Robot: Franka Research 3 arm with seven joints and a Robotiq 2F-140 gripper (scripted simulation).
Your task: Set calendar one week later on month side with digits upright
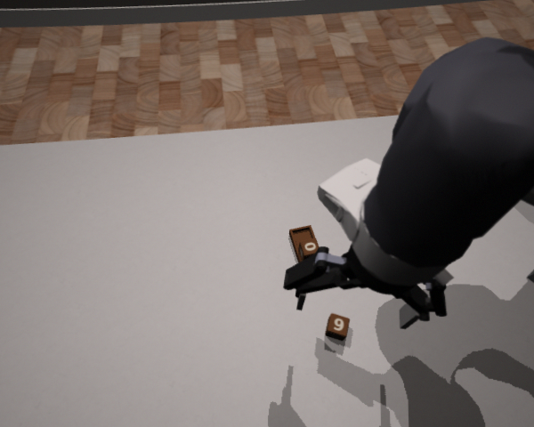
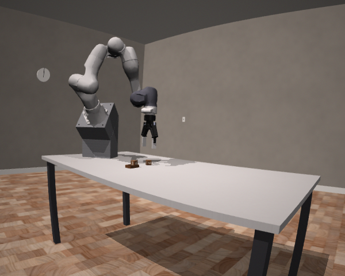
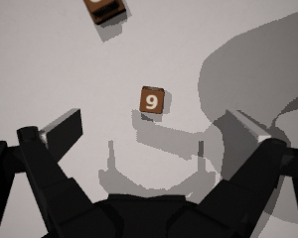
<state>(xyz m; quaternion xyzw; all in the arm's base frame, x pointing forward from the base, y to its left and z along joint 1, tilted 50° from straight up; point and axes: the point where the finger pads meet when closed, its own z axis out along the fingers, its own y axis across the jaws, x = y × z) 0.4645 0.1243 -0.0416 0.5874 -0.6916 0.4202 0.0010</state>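
Observation:
A small brown tray lies flat on the grey table. One brown cube stands in one half of it with a white 0 on top; the other half holds nothing. A second brown cube lies loose on the table beside the tray with a 9 on top. My gripper is open and holds nothing. It hangs well above the table, pointing down, roughly over the loose cube. The month's name is not visible.
The robot's grey base stands on the table's back corner behind the tray. The arm's dark wrist blocks part of the top view. The table's far edge is well above the wooden floor.

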